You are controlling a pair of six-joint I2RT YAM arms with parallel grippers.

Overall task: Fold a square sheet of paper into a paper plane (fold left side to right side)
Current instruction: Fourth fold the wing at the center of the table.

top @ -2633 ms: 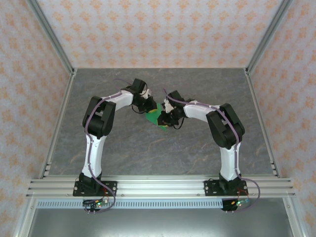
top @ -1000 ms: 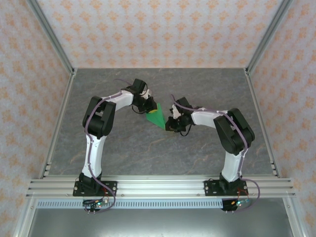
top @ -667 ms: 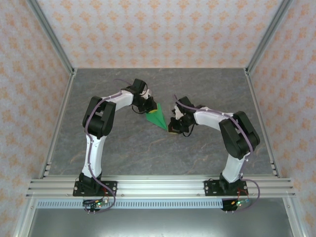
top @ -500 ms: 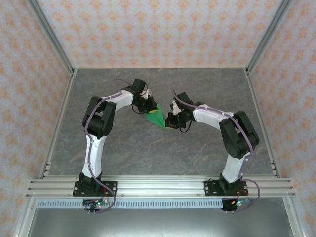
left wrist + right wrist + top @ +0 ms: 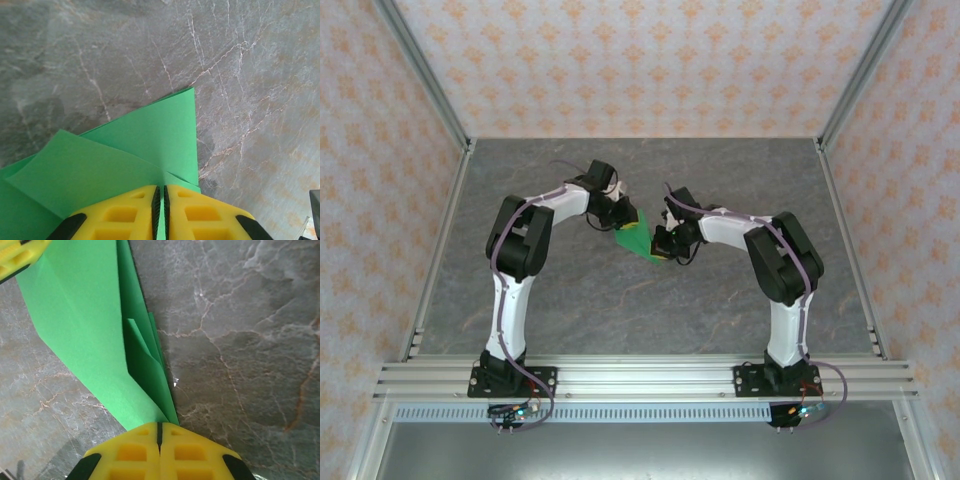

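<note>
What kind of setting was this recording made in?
Probably a purpose-built robot test cell: left arm and right arm bolted to an aluminium rail, a stone-look tabletop boxed in by patterned wall panels on metal framing, green paper as the workpiece.

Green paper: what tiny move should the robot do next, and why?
Probably keep the right gripper still on the paper and shift the left gripper slightly toward the front left. Only the right gripper is shut on the green paper, the left gripper slightly open at its wide end, and an inner flap stands loose beside the crease.
</note>
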